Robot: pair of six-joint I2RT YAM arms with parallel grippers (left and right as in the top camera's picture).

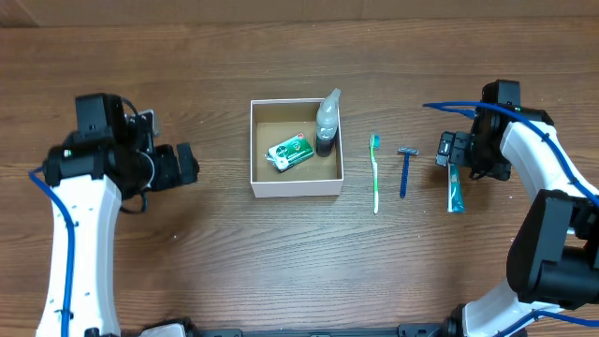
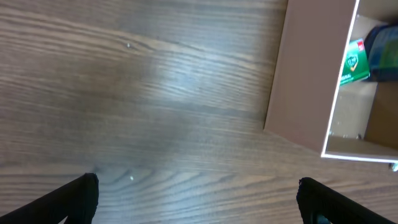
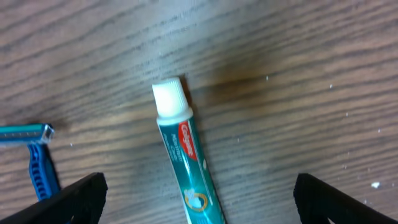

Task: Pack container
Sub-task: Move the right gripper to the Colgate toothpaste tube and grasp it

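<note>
2 items, a green packet [image 1: 289, 152] and a spray bottle [image 1: 327, 122], lie in the box [image 1: 296, 186] mid-table. The toothbrush [image 1: 376, 173], razor [image 1: 405, 170] and toothpaste [image 1: 455, 187] wait outside, on its right. The left claw [image 2: 199, 199] gapes wide and empty beside the box. The right claw [image 3: 199, 196] is spread wide over the toothpaste, probably the next pick.

Overhead view: fixed high above, looking straight down, far enough to take in the whole counter [image 1: 187, 281]. Left wrist view: close to the counter, looking steeply down past its own jaws at the lower corners, and sharing with the overhead the container [image 2: 298, 74], seen at its right edge. Right wrist view: closer still, facing down between its jaws, sharing with the overhead the toothpaste tube [image 3: 186, 162] and the razor [image 3: 40, 171].
</note>
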